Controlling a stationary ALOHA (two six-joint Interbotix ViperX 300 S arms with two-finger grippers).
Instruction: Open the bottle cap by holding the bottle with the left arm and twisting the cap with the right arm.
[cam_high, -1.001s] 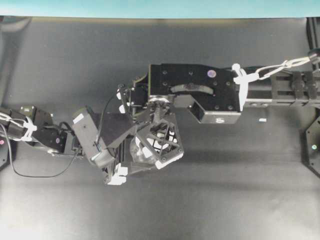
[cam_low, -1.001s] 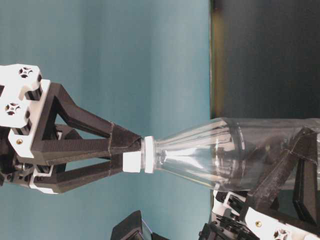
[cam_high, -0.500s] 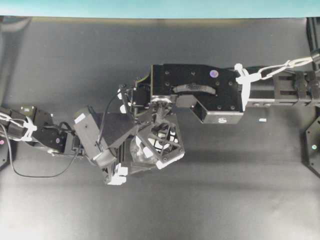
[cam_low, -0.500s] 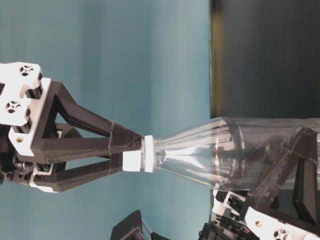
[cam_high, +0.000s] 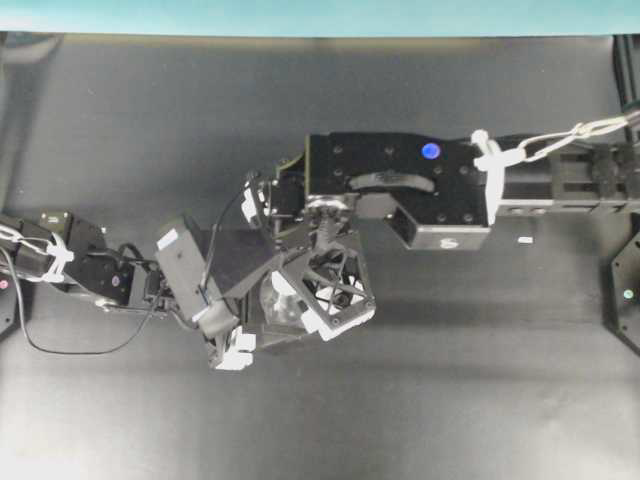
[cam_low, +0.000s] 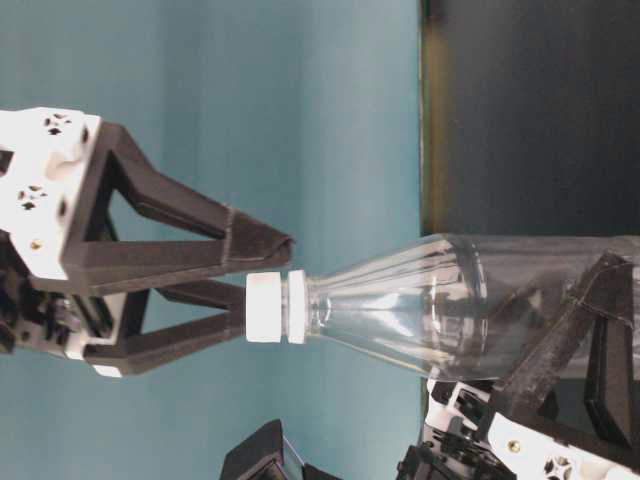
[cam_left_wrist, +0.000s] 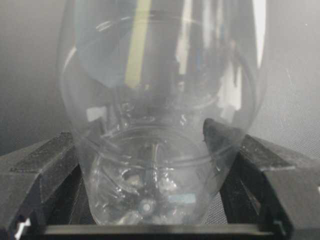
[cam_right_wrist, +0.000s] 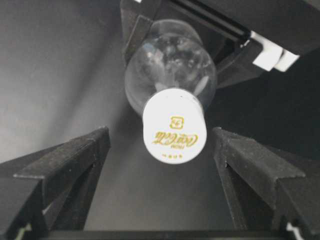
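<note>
At table centre we log the bottle (cam_high: 283, 308), upright on the dark table (cam_high: 120, 130), gripped low on its body by the left gripper (cam_left_wrist: 155, 175), whose fingers (cam_left_wrist: 45, 165) press its clear walls from either side.

Overhead view: the right arm (cam_high: 400, 185) reaches in from three o'clock and the left arm (cam_high: 195, 275) from nine o'clock. The right gripper (cam_high: 325, 290) covers the bottle almost wholly; we glimpse only clear plastic beside the lattice, and the cap cannot be picked out.

Table-level view: this picture lies turned on its side. We see the bottle cap (cam_low: 265, 309) seated on the neck, with the right gripper (cam_low: 260, 290) standing spread around it, one tip above the cap and one behind it, neither touching. The bottle's base is cut off at three o'clock.

Right wrist view: we look straight down on the cap's top (cam_right_wrist: 173, 126), with gold lettering, and a clear gap to each finger (cam_right_wrist: 75, 165). The left gripper's white jaw end (cam_right_wrist: 272, 55) shows at one o'clock.

Left wrist view: we record only the bottle's lower body, with glare across it; shoulders and cap are cut off at twelve o'clock.
</note>
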